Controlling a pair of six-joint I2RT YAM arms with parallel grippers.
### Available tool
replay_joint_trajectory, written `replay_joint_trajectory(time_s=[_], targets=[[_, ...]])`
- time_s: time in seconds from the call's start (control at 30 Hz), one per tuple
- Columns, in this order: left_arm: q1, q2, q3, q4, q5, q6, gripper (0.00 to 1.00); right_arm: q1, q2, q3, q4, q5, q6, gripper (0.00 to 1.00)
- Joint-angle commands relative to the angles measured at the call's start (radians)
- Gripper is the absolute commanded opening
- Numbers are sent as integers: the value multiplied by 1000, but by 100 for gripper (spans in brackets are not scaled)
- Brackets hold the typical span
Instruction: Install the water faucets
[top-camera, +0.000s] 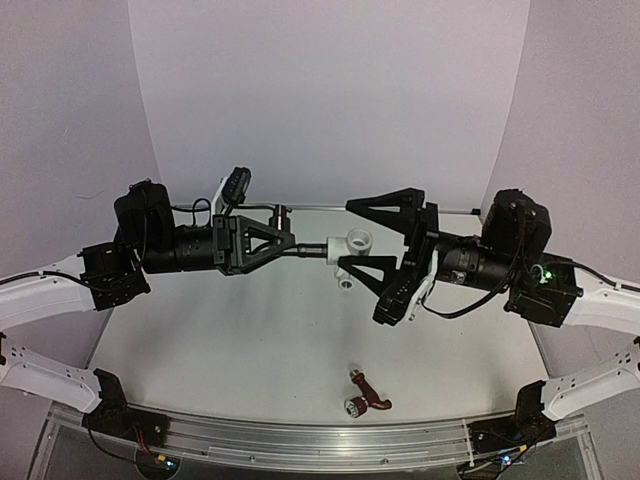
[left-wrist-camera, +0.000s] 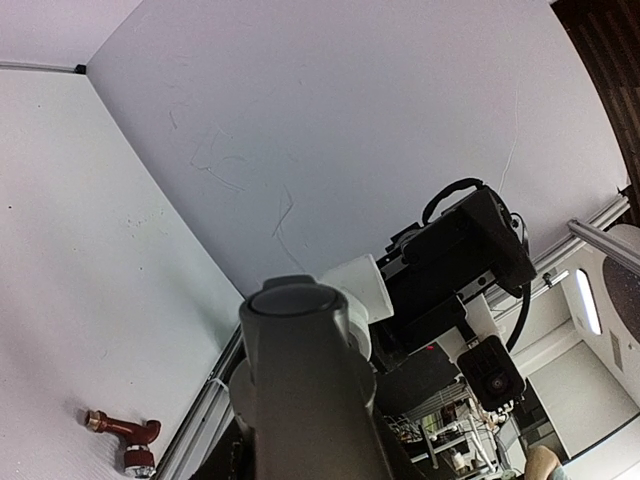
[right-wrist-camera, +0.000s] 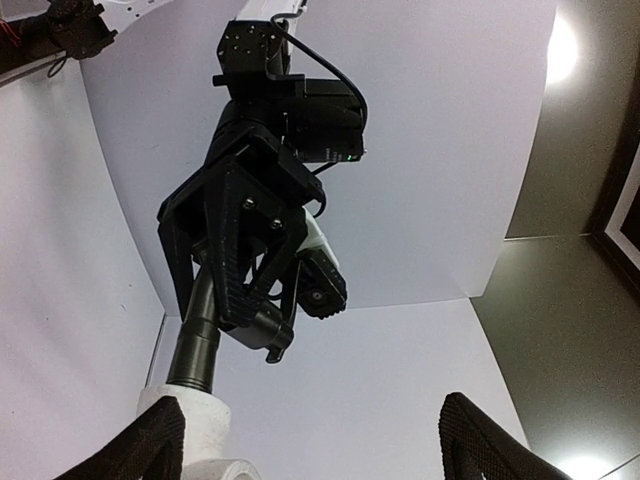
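Left claw (top-camera: 288, 240): clenched on the dark grey faucet (top-camera: 308, 250), raised well above the desk (top-camera: 220, 350).
Dark grey faucet: held level in mid-air, stem pointing toward the right arm, far end meeting the white pipe fitting (top-camera: 357, 241).
White pipe fitting: off the desk, at the faucet's tip, between the two claws.
Right claw (top-camera: 345, 234): released, fingers spread wide, one above and one below the white pipe fitting.
Right claw fingers, right wrist view: one finger (right-wrist-camera: 135, 450) just beside the fitting, contact not determinable; the other well apart from it.
Reddish-brown faucet (top-camera: 368, 397): lying on the desk near the front edge, between the two arm bases, silvery round end toward the near left; well apart from both claws, untouched.
Desk: white surface, curved white backdrop (top-camera: 330, 90) behind.
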Motion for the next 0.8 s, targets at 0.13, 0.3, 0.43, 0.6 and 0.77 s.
replay_joint_trajectory(time_s=[0.13,0.3,0.43,0.6,0.77], targets=[[-1,-8,53,49,27,23,0,6,22,57,25,77,38,83],[-1,-8,61,35,50,24,0,7,30,67,26,86,33,83],[-2,-15,60,22,60,24,0,6,38,84,27,107,37,82],[-1,-29,59,7,68,29,0,6,41,92,27,125,46,82],[-1,-39,62,2,102,36,0,6,44,93,25,147,42,82]])
